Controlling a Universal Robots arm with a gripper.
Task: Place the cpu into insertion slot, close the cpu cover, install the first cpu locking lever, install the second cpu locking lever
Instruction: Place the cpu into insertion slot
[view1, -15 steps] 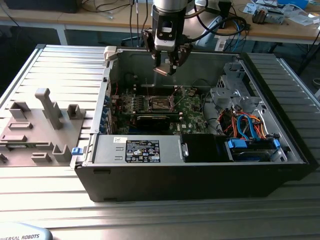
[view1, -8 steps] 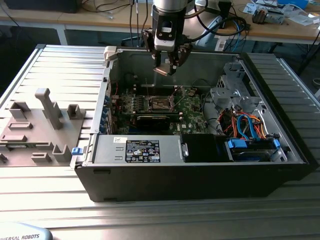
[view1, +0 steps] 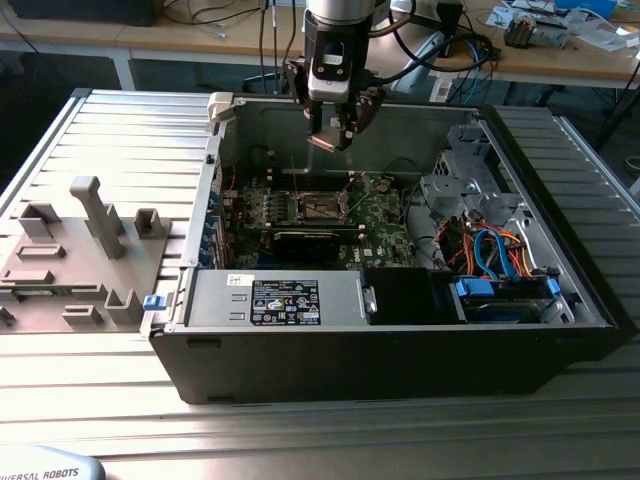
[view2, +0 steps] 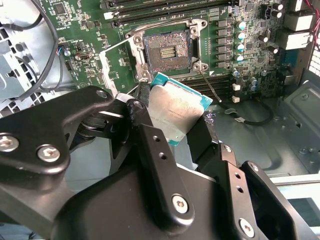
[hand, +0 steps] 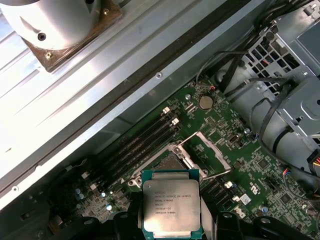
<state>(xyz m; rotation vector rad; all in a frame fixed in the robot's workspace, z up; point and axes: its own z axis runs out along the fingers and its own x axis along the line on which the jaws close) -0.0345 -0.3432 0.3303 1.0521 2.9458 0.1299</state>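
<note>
My gripper (view1: 330, 137) hangs over the open computer case, shut on the cpu (view1: 322, 143), a thin silvery square plate with a teal edge. In both wrist views the cpu (view2: 175, 112) (hand: 171, 202) sits between the black fingers (view2: 142, 102), held by two opposite edges, above the green motherboard. The insertion slot (view2: 167, 50) (view1: 318, 207) lies beneath it, a dark square socket with a metal rim, bare and uncovered. Its cover frame (hand: 211, 156) stands swung open beside it. A thin locking lever (view2: 212, 90) sticks up near the socket. The cpu hides part of the slot (hand: 167, 161) in the first wrist view.
A power supply (view1: 285, 300) fills the case's near side. On the exterior view's right is a drive cage with blue and orange cables (view1: 490, 250). Long black card slots (view2: 170, 12) run beside the socket. A grey fixture block (view1: 85, 250) lies outside the case on the left.
</note>
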